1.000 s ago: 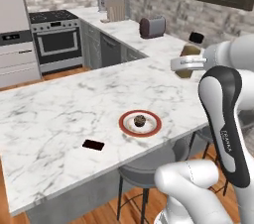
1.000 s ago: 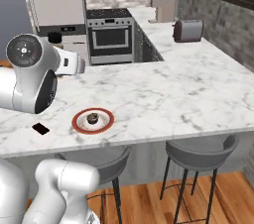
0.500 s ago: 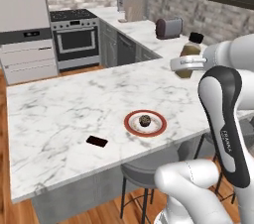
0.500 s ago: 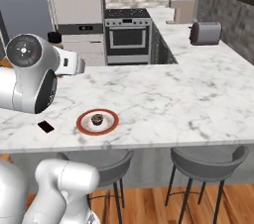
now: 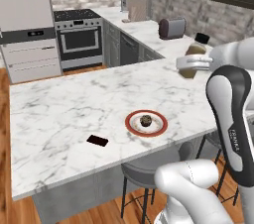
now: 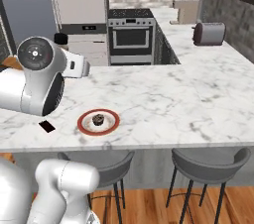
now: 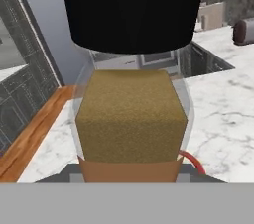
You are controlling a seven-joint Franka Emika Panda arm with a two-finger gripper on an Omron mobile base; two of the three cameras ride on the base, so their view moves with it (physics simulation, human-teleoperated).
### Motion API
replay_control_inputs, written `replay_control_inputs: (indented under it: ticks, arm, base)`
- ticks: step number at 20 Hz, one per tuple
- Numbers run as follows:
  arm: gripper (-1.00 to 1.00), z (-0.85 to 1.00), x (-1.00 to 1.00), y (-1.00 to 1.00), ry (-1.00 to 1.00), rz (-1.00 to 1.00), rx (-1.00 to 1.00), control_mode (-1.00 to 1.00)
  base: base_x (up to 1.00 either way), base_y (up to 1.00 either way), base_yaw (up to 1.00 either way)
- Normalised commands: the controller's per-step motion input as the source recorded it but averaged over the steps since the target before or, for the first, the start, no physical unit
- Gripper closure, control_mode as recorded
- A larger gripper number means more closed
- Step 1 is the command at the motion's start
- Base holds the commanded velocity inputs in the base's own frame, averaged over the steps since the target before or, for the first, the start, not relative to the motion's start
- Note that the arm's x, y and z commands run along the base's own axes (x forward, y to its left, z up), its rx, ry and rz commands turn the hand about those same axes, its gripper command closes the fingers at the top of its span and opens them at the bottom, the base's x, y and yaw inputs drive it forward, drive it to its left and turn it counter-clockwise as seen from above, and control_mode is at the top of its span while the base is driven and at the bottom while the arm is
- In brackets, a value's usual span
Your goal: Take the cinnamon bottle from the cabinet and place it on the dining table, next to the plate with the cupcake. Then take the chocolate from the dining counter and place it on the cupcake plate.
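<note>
The fingers (image 5: 191, 62) are clamped on the bottle (image 5: 192, 60), which hangs in the air, clear of the counter (image 5: 59, 114). In the left base view the bottle leans a little, its black cap up and toward the back wall, with the white hand wrapped round its lower half. It sits above the counter's edge, on the near side of the plate (image 5: 133, 123) and off to that plate's right. In the hand view the bottle (image 7: 131, 114) fills the middle, black cap at the top, amber-brown grains below it and a strip of orange-tan label at the bottom; a sliver of the plate's red rim (image 7: 191, 161) peeks out just beside the bottle's lower right.

The plate holds the cupcake (image 5: 145, 120), which stands at its white centre. The chocolate (image 5: 97, 140) lies flat on the counter, to the left of the plate and a little nearer the front edge, apart from the rim. In the right base view the plate (image 6: 85, 124) lies near the front edge with the cupcake (image 6: 98, 118) on it and the chocolate (image 6: 47, 126) to its left.
</note>
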Motion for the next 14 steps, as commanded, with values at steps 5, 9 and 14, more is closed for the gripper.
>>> replay_control_inputs:
  ticks: [5,9,14]
  arm:
    - [1.00,-0.20,-0.08,-0.66,0.00,0.23,0.23,-1.00]
    - [1.00,-0.27,-0.05,-0.59,0.04,0.32,0.15,-1.00]
    - [1.00,-0.42,0.08,-0.50,0.18,0.30,0.01,-1.00]
  base:
    - [0.00,0.00,0.00]
    - [0.00,0.00,0.00]
    - [0.00,0.00,0.00]
